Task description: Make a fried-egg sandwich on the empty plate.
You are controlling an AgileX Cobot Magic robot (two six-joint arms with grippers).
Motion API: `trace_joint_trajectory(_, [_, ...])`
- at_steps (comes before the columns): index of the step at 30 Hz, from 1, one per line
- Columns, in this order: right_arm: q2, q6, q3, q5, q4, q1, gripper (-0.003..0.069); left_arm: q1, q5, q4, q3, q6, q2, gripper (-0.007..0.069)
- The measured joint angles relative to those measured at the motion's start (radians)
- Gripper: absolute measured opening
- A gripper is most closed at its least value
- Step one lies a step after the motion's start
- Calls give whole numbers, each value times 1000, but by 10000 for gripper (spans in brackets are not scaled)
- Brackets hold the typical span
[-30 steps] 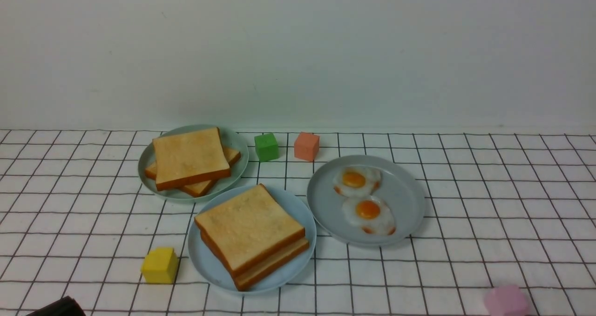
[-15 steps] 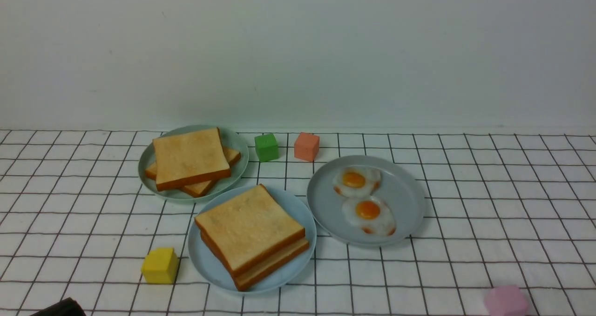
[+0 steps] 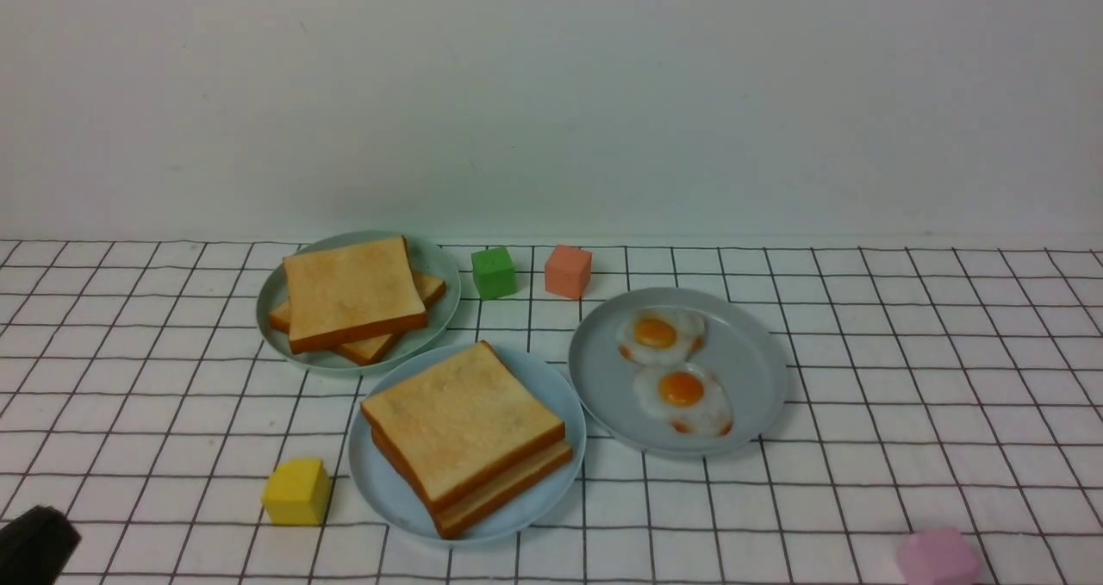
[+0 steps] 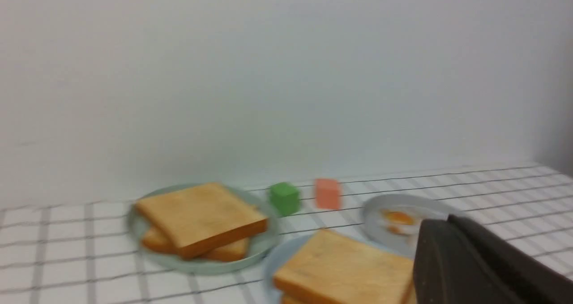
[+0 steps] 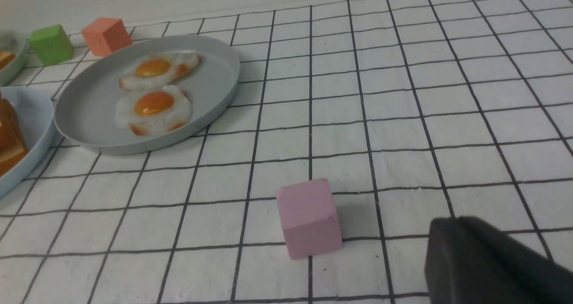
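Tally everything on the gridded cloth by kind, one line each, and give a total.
Plates: 3, pale green, sky-blue, grey
Toast slices: 4, two on the green plate, two on the blue
Fried eggs: 2
Cubes: 4, green, salmon, yellow, pink
Total: 13

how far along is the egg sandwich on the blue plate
Seemingly not done: two toast slices sit stacked on the blue plate; no egg shows between them. Two fried eggs lie on the grey plate. In hand: nothing; the left gripper is shut at the table's edge. Left: likely putting an egg between the slices.
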Motion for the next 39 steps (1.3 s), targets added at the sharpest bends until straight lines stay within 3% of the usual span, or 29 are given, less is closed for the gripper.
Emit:
trace_joint_trajectory(2, [0, 0, 0, 0, 0, 0, 6, 139, 57, 66, 49, -98, -17, -13])
trace_joint_trajectory(6, [0, 0, 0, 0, 0, 0, 7, 242, 293, 108, 60, -194, -18, -13])
trace_joint_trajectory(9, [0, 0, 0, 0, 0, 0, 8, 253, 351, 114, 63, -208, -18, -13])
trace_joint_trajectory(39, [0, 0, 0, 0, 0, 0, 30, 253, 346, 122, 63, -221, -18, -13])
